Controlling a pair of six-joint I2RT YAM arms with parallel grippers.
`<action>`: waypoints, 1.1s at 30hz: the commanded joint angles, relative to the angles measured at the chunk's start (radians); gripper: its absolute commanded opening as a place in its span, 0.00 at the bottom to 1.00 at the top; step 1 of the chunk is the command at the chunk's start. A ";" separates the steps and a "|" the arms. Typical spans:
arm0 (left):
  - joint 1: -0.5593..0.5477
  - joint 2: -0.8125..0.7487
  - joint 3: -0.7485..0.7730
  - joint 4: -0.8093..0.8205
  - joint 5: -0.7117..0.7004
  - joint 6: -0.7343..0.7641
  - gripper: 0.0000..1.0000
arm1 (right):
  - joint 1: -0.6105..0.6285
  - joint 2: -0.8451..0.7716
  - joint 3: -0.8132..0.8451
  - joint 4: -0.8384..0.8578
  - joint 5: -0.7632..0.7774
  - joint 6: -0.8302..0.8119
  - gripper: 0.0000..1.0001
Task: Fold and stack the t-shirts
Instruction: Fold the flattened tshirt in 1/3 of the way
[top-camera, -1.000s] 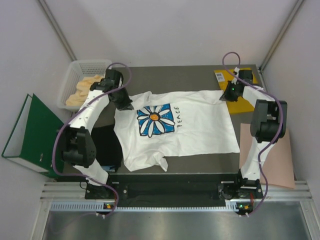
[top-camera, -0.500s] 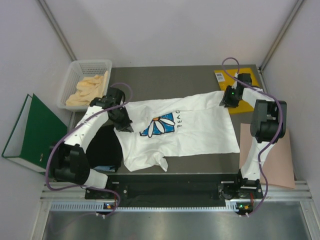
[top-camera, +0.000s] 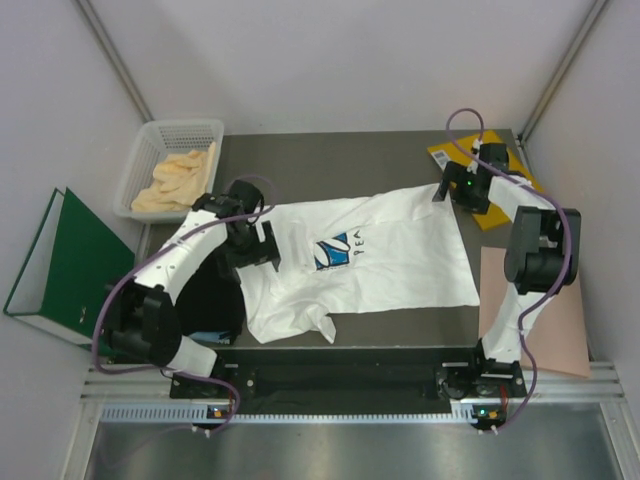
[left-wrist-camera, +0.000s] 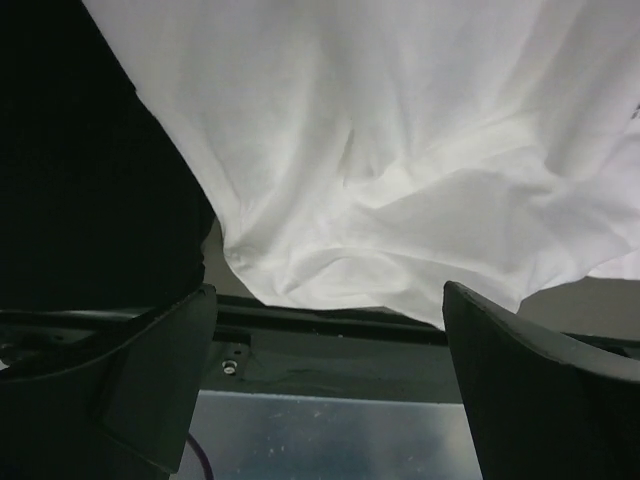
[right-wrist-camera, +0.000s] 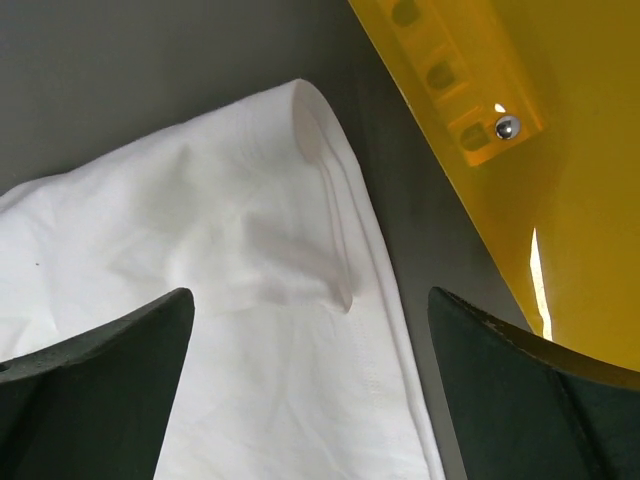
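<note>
**Ana:** Jaws first: both pairs stand spread wide, nothing pinched between either. The white t-shirt (top-camera: 400, 260) sprawls on the bench (top-camera: 340, 160), 1 corner right beside the yellow envelope (top-camera: 443, 156).

**Ben:** Its long axis runs straight away from that envelope toward the black t-shirt (top-camera: 212, 292), which lies at the end farthest from the envelope.

**Ana:** The right arm (top-camera: 535, 245) hangs its jaws over the envelope-side corner. The left arm (top-camera: 180, 240) has its jaws at the far end, where a flap lies turned over half the daisy print (top-camera: 335, 250).

**Ben:** So each arm owns 1 end. My read: the next fold needs both ends caught together, with cloth just ahead of the left jaws and directly under the right jaws.
</note>
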 joint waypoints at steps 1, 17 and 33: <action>0.002 -0.036 0.091 0.131 -0.159 0.030 0.99 | -0.008 -0.049 0.031 0.053 0.019 -0.006 1.00; 0.152 0.526 0.500 0.269 -0.268 0.109 0.99 | -0.003 0.213 0.233 0.055 -0.064 0.087 0.99; 0.158 0.850 0.885 0.159 -0.263 0.066 0.00 | 0.000 0.366 0.416 -0.088 -0.121 0.115 0.03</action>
